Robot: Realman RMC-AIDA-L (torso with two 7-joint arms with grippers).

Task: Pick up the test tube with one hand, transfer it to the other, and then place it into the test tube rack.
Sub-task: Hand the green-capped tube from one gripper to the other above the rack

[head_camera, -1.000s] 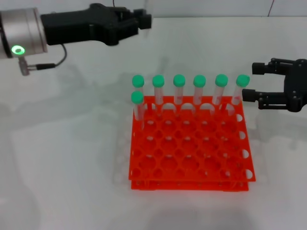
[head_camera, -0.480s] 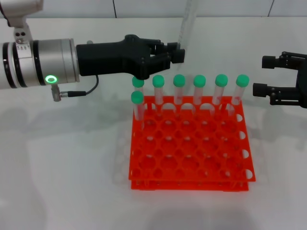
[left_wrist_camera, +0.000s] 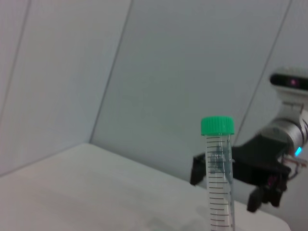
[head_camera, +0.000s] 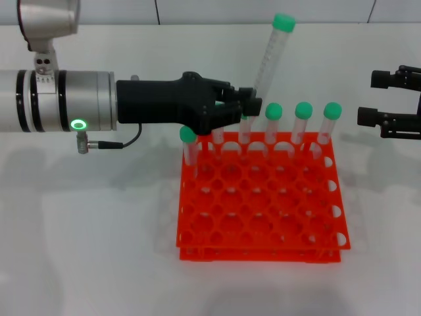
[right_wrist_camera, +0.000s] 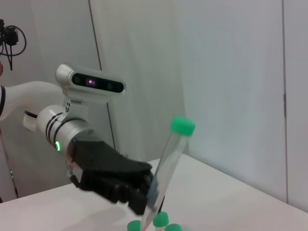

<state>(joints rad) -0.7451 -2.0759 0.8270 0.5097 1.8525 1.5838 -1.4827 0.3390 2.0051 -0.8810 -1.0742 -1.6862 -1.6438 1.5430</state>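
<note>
My left gripper (head_camera: 248, 105), black on a silver wrist with a green ring, is shut on the lower end of a test tube (head_camera: 268, 59). It holds the tube tilted, green cap up, above the back row of the red-orange test tube rack (head_camera: 192, 242). The held tube also shows in the left wrist view (left_wrist_camera: 219, 187) and in the right wrist view (right_wrist_camera: 167, 168), where the left gripper (right_wrist_camera: 144, 204) pinches its base. My right gripper (head_camera: 373, 99) is open and empty at the right edge, level with the rack's back row and apart from the tube.
Several green-capped tubes (head_camera: 302, 122) stand in the rack's back row and one (head_camera: 189, 145) stands in the second row at the left. The rack's other holes are unfilled. White tabletop surrounds the rack. The right arm (left_wrist_camera: 284, 130) shows behind the held tube.
My left gripper has carried the tube rightward and toward the rack's back row; the tube's cap is now in view. My right gripper has drawn back slightly to the right.
</note>
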